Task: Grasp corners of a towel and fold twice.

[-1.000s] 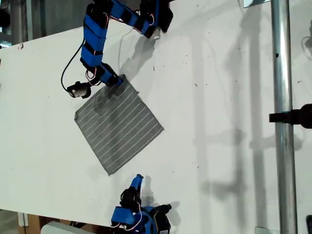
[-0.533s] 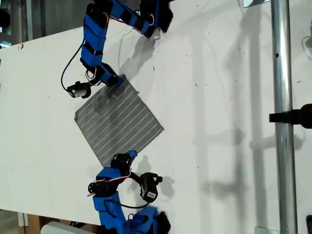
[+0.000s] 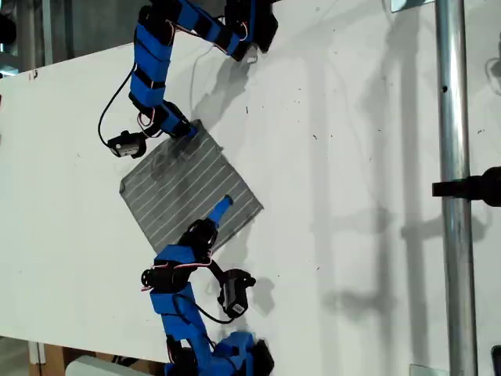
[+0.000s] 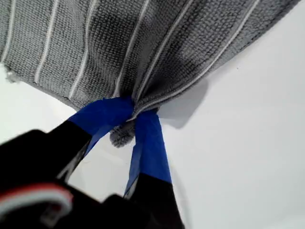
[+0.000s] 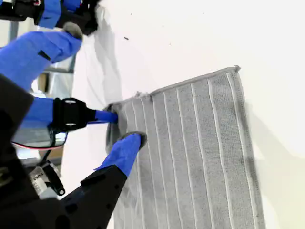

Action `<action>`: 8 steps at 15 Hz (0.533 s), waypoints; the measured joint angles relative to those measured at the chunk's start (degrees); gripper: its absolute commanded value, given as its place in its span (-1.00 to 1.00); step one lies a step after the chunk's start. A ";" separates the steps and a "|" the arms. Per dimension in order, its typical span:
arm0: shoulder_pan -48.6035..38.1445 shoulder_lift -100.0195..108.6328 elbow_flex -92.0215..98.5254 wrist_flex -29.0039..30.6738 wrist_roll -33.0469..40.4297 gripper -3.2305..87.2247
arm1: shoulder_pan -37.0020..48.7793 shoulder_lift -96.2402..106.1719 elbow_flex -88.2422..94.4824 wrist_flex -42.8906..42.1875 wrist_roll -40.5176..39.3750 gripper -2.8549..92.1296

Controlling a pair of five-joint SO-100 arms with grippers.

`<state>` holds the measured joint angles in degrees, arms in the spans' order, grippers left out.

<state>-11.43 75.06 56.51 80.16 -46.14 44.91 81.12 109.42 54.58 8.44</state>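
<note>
The grey striped towel (image 3: 188,196) lies flat as a diamond on the white table (image 3: 352,157). My first gripper (image 4: 133,112) is shut on the towel's corner (image 3: 194,129), the one nearest the exterior view's top, and the cloth bunches between its blue fingers. My second gripper (image 3: 213,219) reaches in from the exterior view's bottom and hovers open above the lower half of the towel (image 5: 200,152). One blue finger (image 5: 125,149) points roughly along the stripes. The second arm hides the corner nearest the exterior view's bottom. The corners at the exterior view's left (image 3: 123,188) and right (image 3: 260,207) lie free.
A vertical metal pole (image 3: 452,196) with a black clamp (image 3: 470,188) stands at the exterior view's right. The table's edge (image 3: 47,70) runs along that view's upper left. A black cable (image 3: 109,110) loops beside the first arm.
My second arm has swung up from the exterior view's bottom edge and now reaches over the towel's lower part. My first gripper and the towel have stayed put.
</note>
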 measured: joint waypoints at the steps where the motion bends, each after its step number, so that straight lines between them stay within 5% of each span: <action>1: -0.18 -1.05 0.00 0.44 0.53 -0.08 | 0.00 0.00 0.35 -0.53 0.00 -0.94; 8: -0.70 -18.63 -1.67 -3.08 -6.42 -0.20 | 0.00 0.09 0.53 -0.70 0.00 -0.94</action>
<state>-12.13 56.43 54.84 77.08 -52.56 44.91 81.21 109.95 53.88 8.44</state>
